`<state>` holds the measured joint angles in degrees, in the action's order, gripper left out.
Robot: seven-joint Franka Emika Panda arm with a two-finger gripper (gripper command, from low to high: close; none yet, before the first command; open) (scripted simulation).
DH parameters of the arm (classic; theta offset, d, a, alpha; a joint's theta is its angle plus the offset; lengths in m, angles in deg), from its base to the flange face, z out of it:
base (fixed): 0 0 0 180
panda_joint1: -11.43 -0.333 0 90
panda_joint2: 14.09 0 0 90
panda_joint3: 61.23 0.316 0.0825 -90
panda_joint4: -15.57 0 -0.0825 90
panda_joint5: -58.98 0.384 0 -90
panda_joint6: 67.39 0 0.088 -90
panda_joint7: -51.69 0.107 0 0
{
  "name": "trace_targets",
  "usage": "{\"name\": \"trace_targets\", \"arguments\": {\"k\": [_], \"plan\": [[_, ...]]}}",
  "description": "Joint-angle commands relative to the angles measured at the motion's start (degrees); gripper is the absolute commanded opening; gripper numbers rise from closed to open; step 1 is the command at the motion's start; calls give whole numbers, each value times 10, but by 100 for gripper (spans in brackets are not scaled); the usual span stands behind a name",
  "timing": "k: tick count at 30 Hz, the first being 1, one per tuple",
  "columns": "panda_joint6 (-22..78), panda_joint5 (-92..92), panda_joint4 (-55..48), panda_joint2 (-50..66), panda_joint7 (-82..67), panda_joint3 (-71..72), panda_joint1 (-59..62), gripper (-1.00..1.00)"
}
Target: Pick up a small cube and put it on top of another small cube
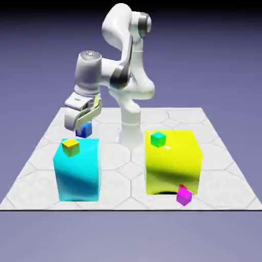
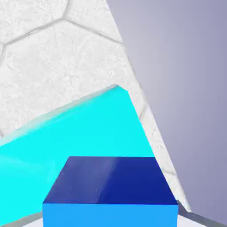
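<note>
Tiny blue cube (image 1: 85,129) held aloft behind the cyan block (image 1: 78,171).

The gripper (image 1: 83,126) pinches that solid, deep-blue cube between its fingers, above the table (image 1: 204,128); the tiny yellow-orange cube (image 1: 71,147) sits on the cyan block's top, near its left edge.

Bright, even rendered light — sharp throughout (no blur); soft glare on the yellow block (image 1: 172,161), faint shadows beneath.
</note>
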<state>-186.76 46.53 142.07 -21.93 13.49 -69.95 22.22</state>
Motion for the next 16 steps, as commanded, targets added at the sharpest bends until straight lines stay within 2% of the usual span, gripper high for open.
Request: {"name": "trace_targets", "arguments": {"k": [1, 8, 13, 14, 16], "plan": [[9, -2, -8, 0, -16, -21, -16, -100], [30, -13, -42, 5, -99, -129, -102, -100], [-73, -9, 16, 50, -101, -141, -94, -100], [-73, -9, 16, 50, -101, -141, -94, 100], [-48, -10, 2, 39, -101, -138, -96, 100]]}}
